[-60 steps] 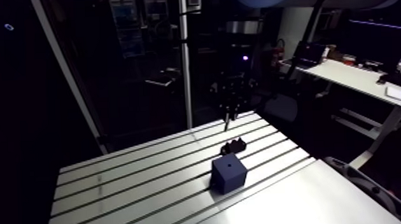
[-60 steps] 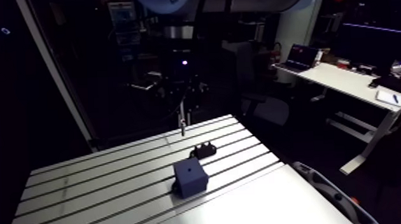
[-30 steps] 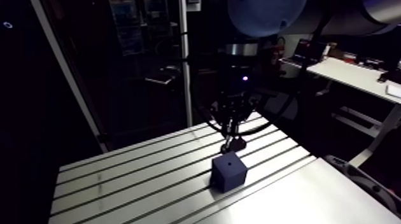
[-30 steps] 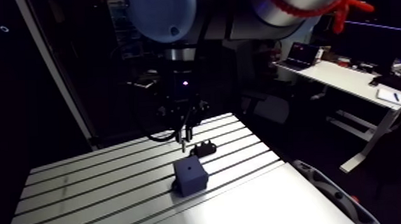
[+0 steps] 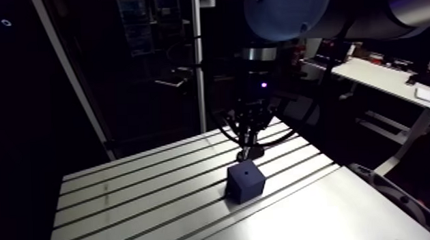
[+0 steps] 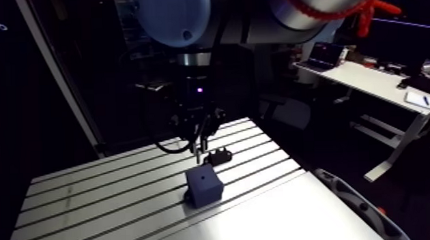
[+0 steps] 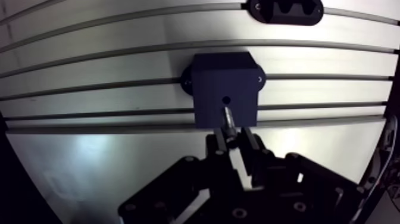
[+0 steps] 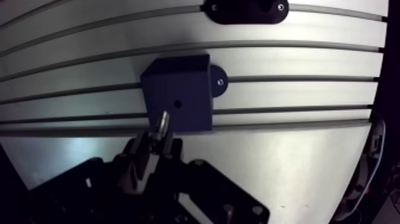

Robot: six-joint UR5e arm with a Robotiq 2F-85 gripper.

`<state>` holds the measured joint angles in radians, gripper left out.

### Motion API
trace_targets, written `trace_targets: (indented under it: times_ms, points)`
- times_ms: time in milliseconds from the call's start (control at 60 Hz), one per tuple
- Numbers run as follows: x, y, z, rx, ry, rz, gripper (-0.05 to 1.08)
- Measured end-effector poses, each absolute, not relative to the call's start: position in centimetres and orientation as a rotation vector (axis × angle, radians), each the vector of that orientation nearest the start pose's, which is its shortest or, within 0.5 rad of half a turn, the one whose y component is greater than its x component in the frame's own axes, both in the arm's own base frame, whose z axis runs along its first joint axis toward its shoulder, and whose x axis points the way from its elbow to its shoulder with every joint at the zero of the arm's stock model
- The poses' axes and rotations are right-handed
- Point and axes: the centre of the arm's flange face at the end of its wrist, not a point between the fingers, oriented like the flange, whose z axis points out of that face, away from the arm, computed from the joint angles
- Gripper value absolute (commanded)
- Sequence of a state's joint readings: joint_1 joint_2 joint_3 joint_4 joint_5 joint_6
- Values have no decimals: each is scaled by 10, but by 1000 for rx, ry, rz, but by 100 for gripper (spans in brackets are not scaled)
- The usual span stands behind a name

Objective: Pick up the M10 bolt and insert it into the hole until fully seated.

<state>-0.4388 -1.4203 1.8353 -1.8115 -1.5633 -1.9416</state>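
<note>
1. Arm view: the gripper [image 6: 198,144] hangs straight down over the slotted table [image 6: 91,201], just above the dark blue block [image 6: 204,186] and a little behind it. A thin bright shank, the M10 bolt [image 6: 198,156], pokes out below it with its long axis upright and its tip close over the block's top face.
2. Arm view, limits: the fingers are small and dark here, so the grasp cannot be read. The black holder [image 6: 221,155] sits just behind the block, near the gripper.
3. Wrist view: the two fingers [image 7: 219,143] stand narrowly apart, clamped on the bolt. Its free end points ahead at the hole [image 7: 225,99] in the block's top. The tip lies just short of the hole, on the gripper's side. The coming move, I judge, is a small shift ahead, then a straight push down along the bolt's axis.
4. Wrist view, limits: the bolt's head is buried between the fingers. Whether the tip touches the block cannot be told. The two eyes disagree on the sideways offset, so true alignment is uncertain.
</note>
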Motion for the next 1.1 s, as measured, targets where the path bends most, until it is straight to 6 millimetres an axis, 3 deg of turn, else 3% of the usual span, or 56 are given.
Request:
trace_targets:
  times_ms: [1100]
  points:
    - [-511, 94, 294, 55, 2942, -102, 108]
